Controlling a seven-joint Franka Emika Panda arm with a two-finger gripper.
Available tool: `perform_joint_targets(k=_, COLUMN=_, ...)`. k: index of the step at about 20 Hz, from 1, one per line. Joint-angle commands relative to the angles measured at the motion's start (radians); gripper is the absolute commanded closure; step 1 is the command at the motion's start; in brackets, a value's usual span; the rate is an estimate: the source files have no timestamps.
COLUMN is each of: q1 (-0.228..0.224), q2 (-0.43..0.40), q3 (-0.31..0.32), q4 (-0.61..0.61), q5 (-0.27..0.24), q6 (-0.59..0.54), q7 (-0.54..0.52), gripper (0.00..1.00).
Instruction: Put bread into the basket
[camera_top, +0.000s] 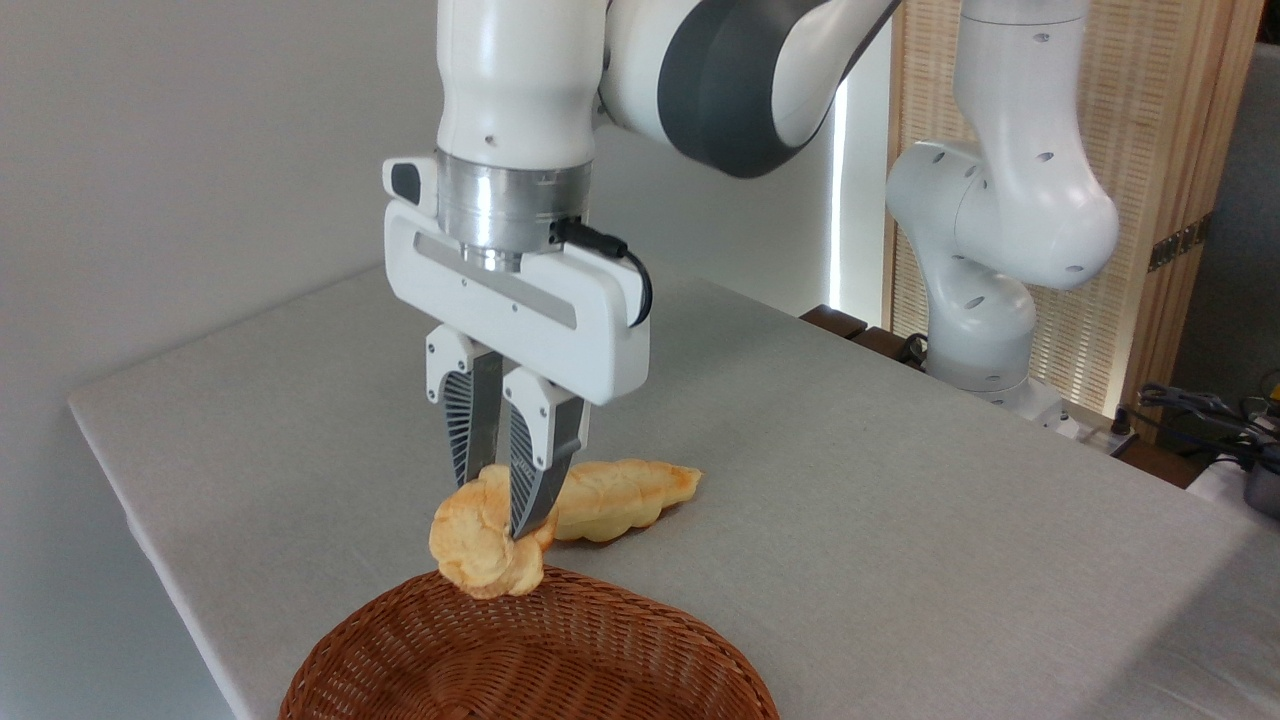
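My gripper (497, 512) is shut on the bread (478, 540), a small puffy golden bun with a crackled top. The bun hangs tilted in the air, pinched at its upper edge. It sits just above the far rim of the basket (560, 650), a wide reddish-brown wicker bowl at the bottom of the picture. The near finger hides part of the bun.
A longer braided golden pastry (625, 495) lies on the grey table (900, 520) just behind and right of the gripper. The arm's white base (985, 330) stands at the back right. The table's left edge runs close to the basket.
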Motion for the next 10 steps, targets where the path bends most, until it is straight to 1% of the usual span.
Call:
perform_joint_targets(k=1, q1=-0.002, q2=0.005, q3=0.003, q4=0.012, q5=-0.004, q6=0.019, q7=0.022, gripper=0.00)
perform_joint_targets(k=7, q1=-0.004, q2=0.004, q3=0.002, q4=0.012, q5=-0.004, q6=0.019, q7=0.015, gripper=0.00)
perform_joint_targets(k=10, q1=-0.007, q2=-0.025, q3=-0.004, q4=0.015, q5=-0.005, q6=0.002, q7=0.006, gripper=0.00)
